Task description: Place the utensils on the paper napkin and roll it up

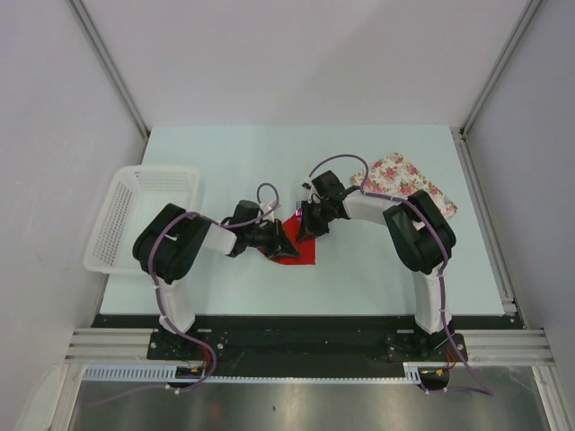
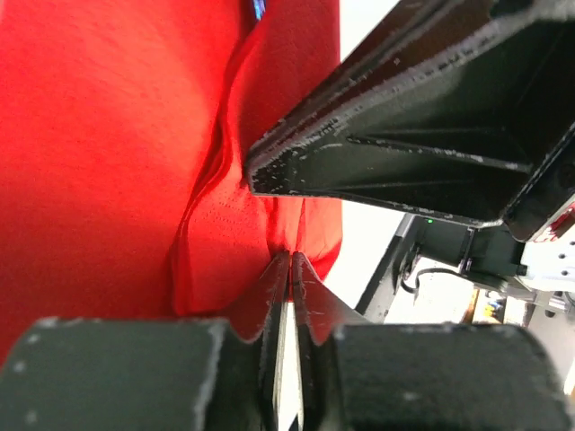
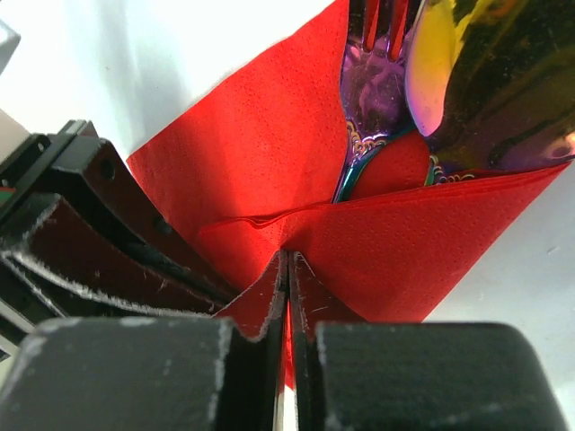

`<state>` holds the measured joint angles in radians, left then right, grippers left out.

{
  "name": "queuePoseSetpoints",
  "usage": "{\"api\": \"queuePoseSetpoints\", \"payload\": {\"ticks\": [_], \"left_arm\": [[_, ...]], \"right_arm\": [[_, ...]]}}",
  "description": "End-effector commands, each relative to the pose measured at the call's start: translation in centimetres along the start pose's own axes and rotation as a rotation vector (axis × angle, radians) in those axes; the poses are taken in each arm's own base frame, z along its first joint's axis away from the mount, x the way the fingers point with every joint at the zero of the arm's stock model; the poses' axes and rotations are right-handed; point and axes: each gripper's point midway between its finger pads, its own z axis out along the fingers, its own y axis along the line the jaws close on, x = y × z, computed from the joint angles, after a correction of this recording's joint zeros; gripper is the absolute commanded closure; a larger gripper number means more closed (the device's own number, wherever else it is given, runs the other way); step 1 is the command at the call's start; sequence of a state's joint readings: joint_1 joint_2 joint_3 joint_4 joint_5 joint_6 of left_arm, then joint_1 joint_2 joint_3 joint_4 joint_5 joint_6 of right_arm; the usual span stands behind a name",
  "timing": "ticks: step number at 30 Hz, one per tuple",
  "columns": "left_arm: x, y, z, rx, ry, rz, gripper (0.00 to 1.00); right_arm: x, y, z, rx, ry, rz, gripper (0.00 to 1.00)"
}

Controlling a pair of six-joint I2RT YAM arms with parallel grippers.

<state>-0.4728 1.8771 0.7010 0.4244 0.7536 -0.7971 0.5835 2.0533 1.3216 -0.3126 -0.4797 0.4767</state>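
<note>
The red paper napkin (image 1: 296,251) lies at the table's middle, partly folded. My left gripper (image 1: 280,241) is shut on the napkin's edge (image 2: 269,224); my right gripper (image 1: 310,224) is shut on a folded-over flap (image 3: 395,242). In the right wrist view the pink-purple fork (image 3: 373,81) and the gold-bowled spoon (image 3: 431,63) lie side by side on the napkin, their handles tucked under the folded flap. The black fingers (image 2: 395,126) of the right gripper cross the left wrist view just above the napkin. The two grippers are close together over the napkin.
A white mesh basket (image 1: 135,215) stands at the table's left edge. A white fabric piece with pink floral print (image 1: 404,180) lies at the back right, partly under the right arm.
</note>
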Motion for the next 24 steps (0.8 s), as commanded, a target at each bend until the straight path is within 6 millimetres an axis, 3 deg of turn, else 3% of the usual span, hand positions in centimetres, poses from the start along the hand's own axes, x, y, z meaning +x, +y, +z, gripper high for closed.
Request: {"api": "queuePoseSetpoints", "payload": {"ticks": [1,7,13,24], "left_arm": [[0.1,1.8,0.4,-0.077,0.015,-0.055,0.91],[0.1,2.2,0.5,-0.097,0.021,-0.065,1.00],[0.2,2.1,0.4,-0.096,0.015,-0.061,1.00],[0.0,1.8,0.3,-0.085,0.007,-0.048,1.00]], "right_arm": [[-0.4,-0.4,-0.4,0.015,-0.013,-0.015,0.95],[-2.9,2.9,-3.6,-0.030,-0.087,-0.074,0.83],[-3.6,4.1,-6.0,-0.028,-0.127,-0.107,0.80],[-1.1,1.5,-3.2,0.017,-0.037,-0.062,0.84]]}}
